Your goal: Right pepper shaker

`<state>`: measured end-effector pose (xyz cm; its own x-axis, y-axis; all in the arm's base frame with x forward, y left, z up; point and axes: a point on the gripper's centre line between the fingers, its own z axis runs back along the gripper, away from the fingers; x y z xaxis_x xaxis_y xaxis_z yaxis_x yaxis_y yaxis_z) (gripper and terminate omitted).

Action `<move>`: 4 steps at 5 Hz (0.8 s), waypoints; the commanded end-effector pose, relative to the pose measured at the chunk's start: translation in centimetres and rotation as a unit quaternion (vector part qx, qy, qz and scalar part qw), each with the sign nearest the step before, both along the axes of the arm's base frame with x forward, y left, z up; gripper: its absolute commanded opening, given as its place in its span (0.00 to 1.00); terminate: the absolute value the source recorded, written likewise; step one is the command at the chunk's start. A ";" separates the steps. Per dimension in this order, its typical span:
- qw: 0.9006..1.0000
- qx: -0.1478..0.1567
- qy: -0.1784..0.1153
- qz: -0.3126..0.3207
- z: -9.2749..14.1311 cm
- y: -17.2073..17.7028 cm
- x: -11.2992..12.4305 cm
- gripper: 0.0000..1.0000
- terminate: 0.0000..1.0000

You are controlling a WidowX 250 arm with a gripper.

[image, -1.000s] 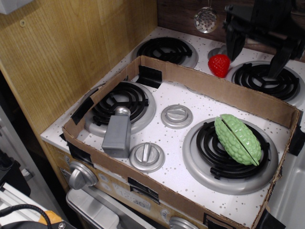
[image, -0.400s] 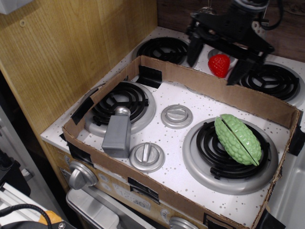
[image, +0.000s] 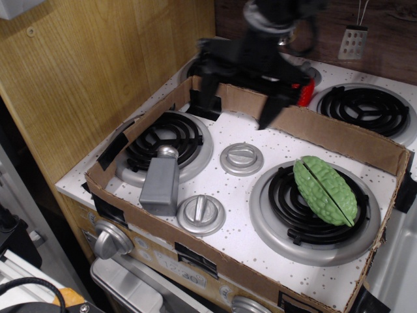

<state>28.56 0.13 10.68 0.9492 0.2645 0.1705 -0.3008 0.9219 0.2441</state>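
The end effector (image: 238,104) had moved a long way left since a second ago. Before, it hung over the far right burner, and now it was above the back wall of the cardboard tray (image: 130,134). Nothing else had moved.

The pepper shaker (image: 160,182) lay well apart from the end effector, down and to the left of it in the picture, toward the front of the stove. It lay on its side on the front edge of the left burner (image: 163,140). Its silver cap pointed toward the back, roughly at the end effector, and its flat bottom pointed to the front. So its long side ran front to back, tipped a little. It was just beside the front knob (image: 201,214), which sat to its right.

The end effector was wide open, with its two dark fingers (image: 209,91) spread far apart. It held nothing and touched nothing. It looked blurry, so I think it was moving fast.

Right of it, the red strawberry (image: 306,92) peeked out just behind it. The green gourd (image: 324,190) lay on the right burner, in front of it and to the right.

To stand the shaker up, I think it needs to come forward and down, then close across the shaker's narrow sides.
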 end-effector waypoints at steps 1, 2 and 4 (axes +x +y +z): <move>0.994 0.009 -0.011 0.110 -0.3 2.7 -1.2 1.00 0.00; 0.989 0.003 -0.013 0.146 -1.1 3.7 -1.6 1.00 0.00; 0.985 -0.007 -0.037 0.167 -3.1 5.3 -3.3 1.00 0.00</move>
<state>24.94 5.66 6.14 0.8067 0.5613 0.1851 -0.5907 0.7752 0.2239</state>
